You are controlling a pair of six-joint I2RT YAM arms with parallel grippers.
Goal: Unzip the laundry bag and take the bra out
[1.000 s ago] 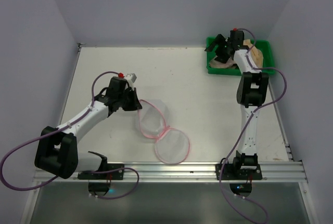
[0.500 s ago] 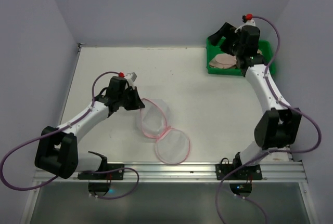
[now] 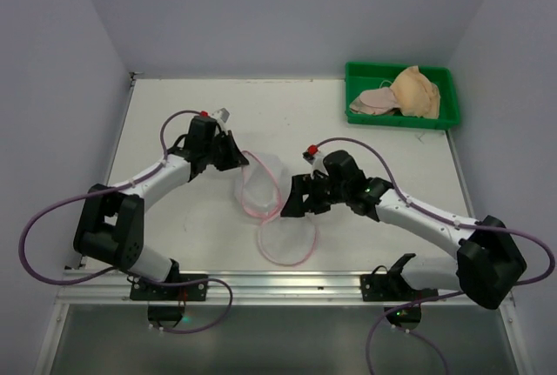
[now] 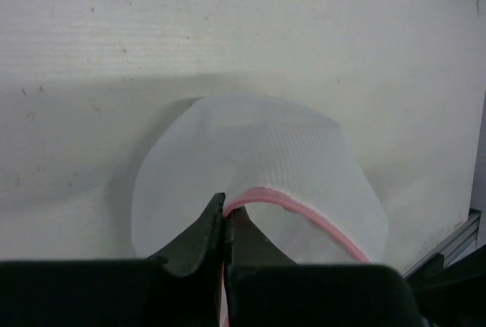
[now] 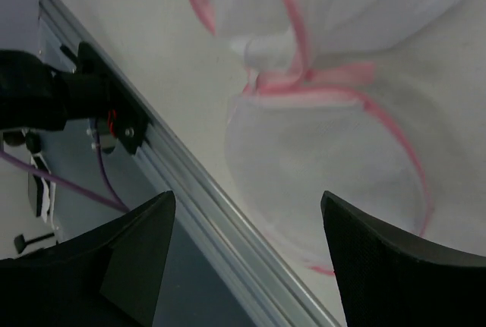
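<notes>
The laundry bag (image 3: 264, 190) lies unzipped in two round mesh halves with pink trim at the table's middle front. My left gripper (image 3: 241, 160) is shut on the pink zipper rim of the far half, which stands lifted; the left wrist view shows my left gripper (image 4: 224, 207) pinching the bag (image 4: 266, 156). My right gripper (image 3: 294, 204) is open and empty, hovering over the join of the halves. In the right wrist view my right gripper (image 5: 247, 266) hangs above the near half of the bag (image 5: 326, 168). The bra (image 3: 414, 92) lies in the green tray (image 3: 446, 119).
The green tray stands at the far right corner, against the wall. The metal rail (image 3: 331, 281) runs along the near edge and shows in the right wrist view (image 5: 190, 187), close to the bag's near half. The walls close in on three sides.
My right arm has swung from the green tray down to the bag at the table's middle, leaving the bra in the tray. My left gripper moved slightly farther back with the rim.
</notes>
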